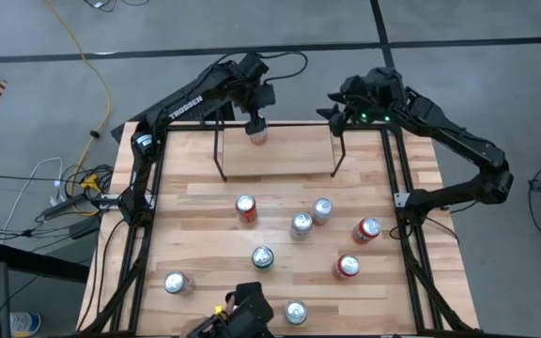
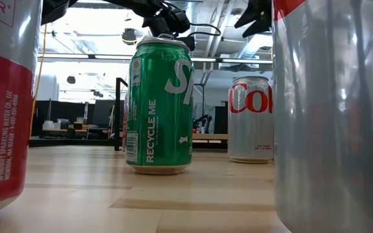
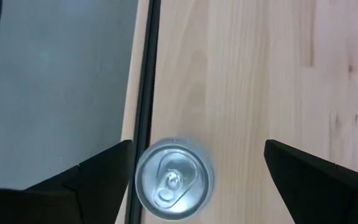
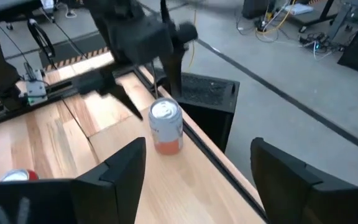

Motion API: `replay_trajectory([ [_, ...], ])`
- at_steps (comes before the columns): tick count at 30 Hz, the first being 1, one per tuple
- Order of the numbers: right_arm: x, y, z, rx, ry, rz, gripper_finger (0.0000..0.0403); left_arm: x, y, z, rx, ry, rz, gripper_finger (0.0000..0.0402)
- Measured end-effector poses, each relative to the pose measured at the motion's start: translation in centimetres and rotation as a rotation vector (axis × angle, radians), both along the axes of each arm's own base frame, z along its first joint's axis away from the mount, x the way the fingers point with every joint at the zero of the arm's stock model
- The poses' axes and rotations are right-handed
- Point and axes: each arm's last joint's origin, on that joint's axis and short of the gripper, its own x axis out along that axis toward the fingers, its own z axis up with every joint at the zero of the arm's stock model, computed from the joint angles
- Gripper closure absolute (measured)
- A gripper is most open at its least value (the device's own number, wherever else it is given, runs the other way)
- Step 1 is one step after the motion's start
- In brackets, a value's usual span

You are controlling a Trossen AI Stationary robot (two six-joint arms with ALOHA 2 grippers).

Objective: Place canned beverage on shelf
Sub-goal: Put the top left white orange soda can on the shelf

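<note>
The shelf [image 1: 220,155], a low black wire rack with a light wood floor, stands at the table's far middle. A can [image 1: 258,135] with a silver top and a white and orange body [image 4: 165,127] stands upright on the shelf floor near its far edge. My left gripper [image 1: 256,120] hangs open over that can. In the left wrist view, its fingers [image 3: 199,144] stand on either side of the can top [image 3: 174,180], which is much nearer one finger. My right gripper [image 1: 338,117] is open [image 4: 197,142] by the shelf's right end, looking level toward the can.
Several more cans stand on the table nearer the front, among them a red one [image 1: 366,229], a green one [image 1: 263,257] and a silver one [image 1: 301,223]. The black tubular frame [image 1: 404,178] runs along both sides. A camera mount [image 1: 247,305] sits at the near edge.
</note>
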Motion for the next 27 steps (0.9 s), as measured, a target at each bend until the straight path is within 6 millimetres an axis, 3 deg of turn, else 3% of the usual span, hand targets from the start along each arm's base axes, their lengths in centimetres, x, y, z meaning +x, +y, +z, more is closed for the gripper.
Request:
replay_trajectory([
  [27,-0.1,0.1,-0.3,0.020,0.027,0.002,0.0137,-0.9,1.3,0.2,0.033,-0.022,-0.064,0.0053],
])
